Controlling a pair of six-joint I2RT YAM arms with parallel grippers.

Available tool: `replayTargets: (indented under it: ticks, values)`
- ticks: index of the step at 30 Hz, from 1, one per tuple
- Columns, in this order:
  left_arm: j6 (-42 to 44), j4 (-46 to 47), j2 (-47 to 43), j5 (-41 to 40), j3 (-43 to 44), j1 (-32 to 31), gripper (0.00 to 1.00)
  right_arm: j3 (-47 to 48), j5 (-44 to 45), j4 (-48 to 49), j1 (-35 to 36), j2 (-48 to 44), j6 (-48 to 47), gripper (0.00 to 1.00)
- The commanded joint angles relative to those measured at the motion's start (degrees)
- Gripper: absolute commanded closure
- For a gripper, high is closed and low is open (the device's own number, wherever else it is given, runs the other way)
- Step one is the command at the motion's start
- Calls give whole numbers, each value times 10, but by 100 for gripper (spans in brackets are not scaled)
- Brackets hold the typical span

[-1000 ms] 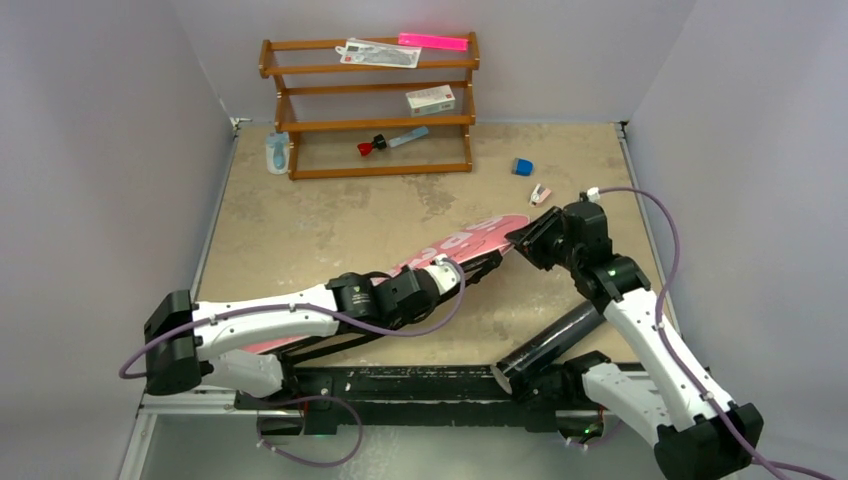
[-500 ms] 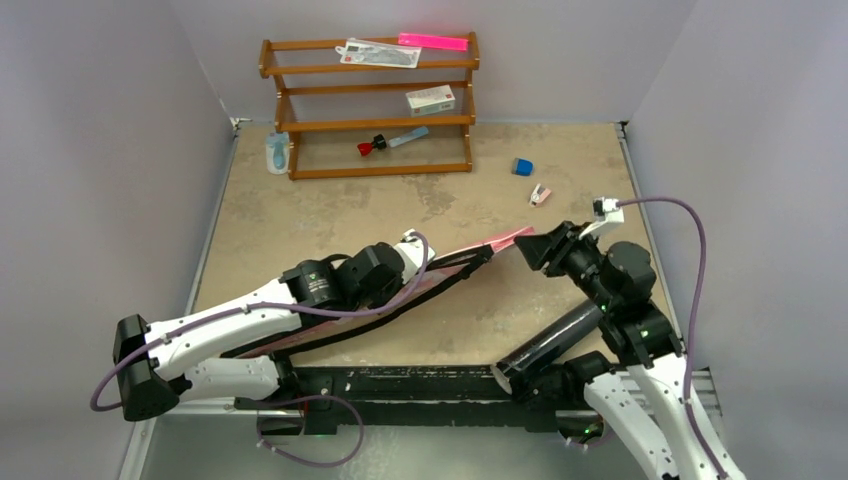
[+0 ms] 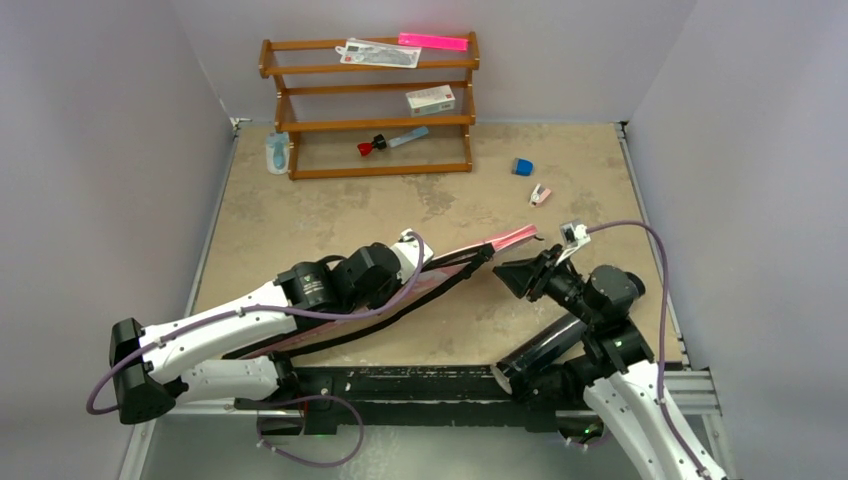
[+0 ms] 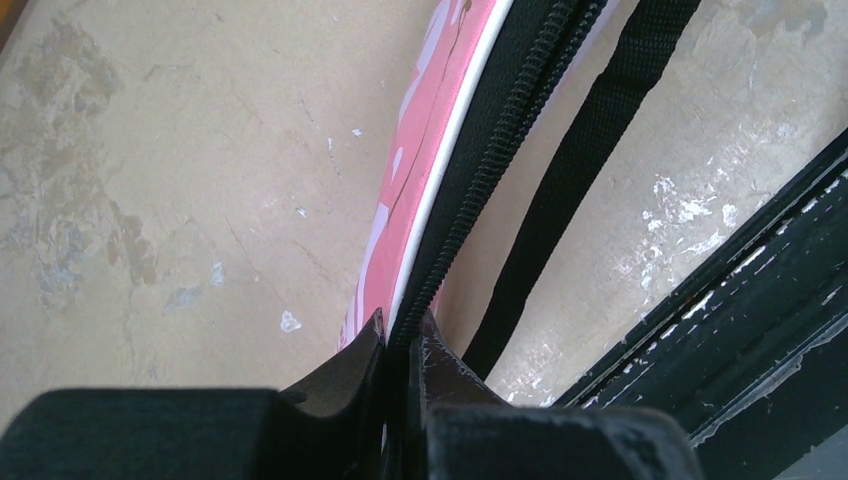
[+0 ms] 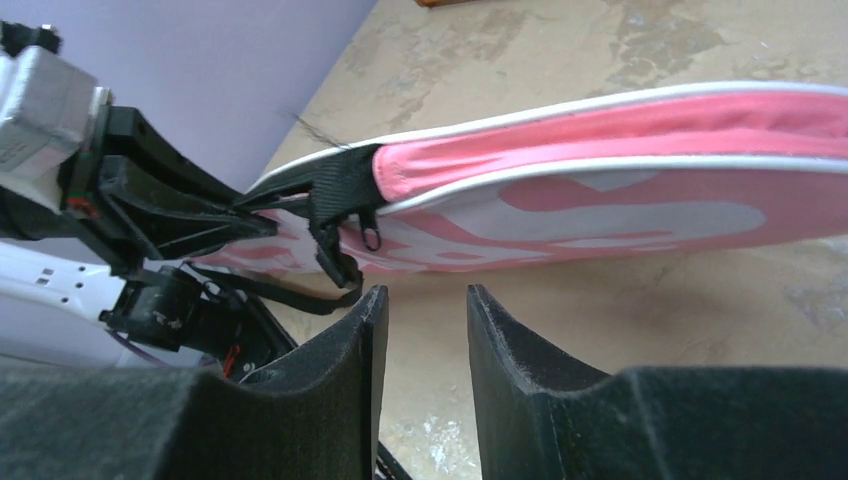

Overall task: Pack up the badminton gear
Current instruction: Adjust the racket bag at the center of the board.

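Change since the earlier frames: the right gripper (image 3: 517,277) had dropped from the bag's far tip, right of centre in the top view, to a lower spot just short of that tip. The left arm had risen a little. The racket bag (image 3: 510,238) had turned from lying flat, lettering up, to standing on edge.
Left gripper (image 4: 400,335): fingers nearly shut on the bag's black zip edge (image 4: 480,170), with a narrow gap that the edge fills.
Right gripper, wrist view: fingers (image 5: 500,330) parted by a moderate gap with nothing between them. They were aimed at the bag's black webbing end and were near it but not touching.
Racket bag, position: centre of the top view, running diagonally from lower left up to just right of centre, with the pink tip uppermost in the frame. Whether that tip was clear of the table (image 3: 300,220) could not be told.
Strap (image 4: 590,170): black, lying alongside the bag on the side toward the table's near rail.
Zip pull (image 5: 372,235): hanging at the webbing end, left of centre in the right wrist view.
Black tube (image 3: 550,345): lower right of the top view, lying aslant and partly under the right arm.
Wooden rack (image 3: 370,172): upper centre, holding a white box (image 3: 430,99) on the middle shelf and a red-capped tool (image 3: 385,142) below it.
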Motion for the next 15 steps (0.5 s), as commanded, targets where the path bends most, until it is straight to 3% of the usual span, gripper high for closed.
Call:
replayTargets:
  ticks: [1,15]
  values:
    - [1,59,-29,0,2,1,100,-17,-40,92,1,-14,29,63]
    - [-3,62,-50,10,-6,1,100,-15,-88,186,1,49,64,63]
